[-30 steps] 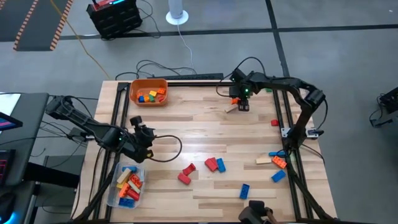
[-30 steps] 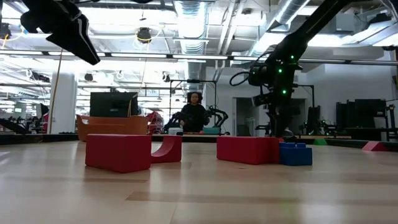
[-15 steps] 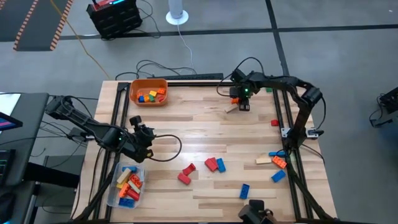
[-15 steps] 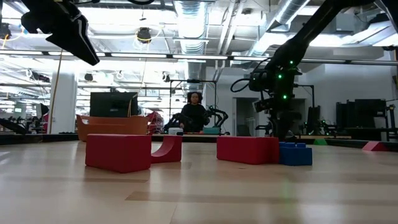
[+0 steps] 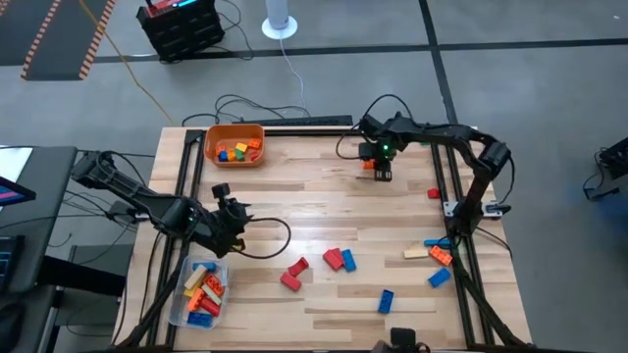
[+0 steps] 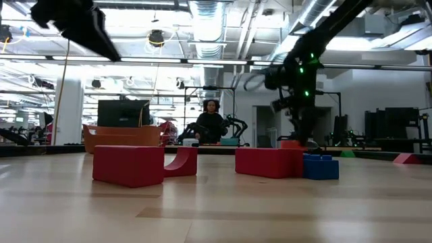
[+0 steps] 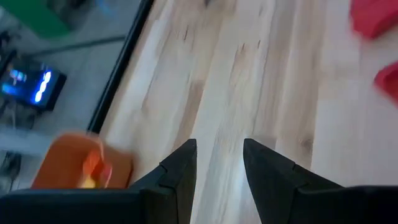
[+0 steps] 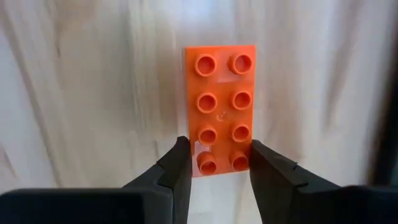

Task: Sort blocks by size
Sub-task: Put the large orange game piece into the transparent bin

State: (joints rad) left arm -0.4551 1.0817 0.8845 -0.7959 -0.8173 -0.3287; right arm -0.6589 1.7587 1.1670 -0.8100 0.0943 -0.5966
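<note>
Blocks (image 5: 204, 288) in clear tub (image 5: 178, 313), orange bin (image 5: 234, 143).

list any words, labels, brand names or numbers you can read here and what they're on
None can be read in any view.
Orange brick between the right gripper jaws: only plain studs show, no lettering visible.
Lit screen at the left edge of the high view: too small to read.
Blue light on a device off the table in the left wrist view: blurred, no text legible.
</note>
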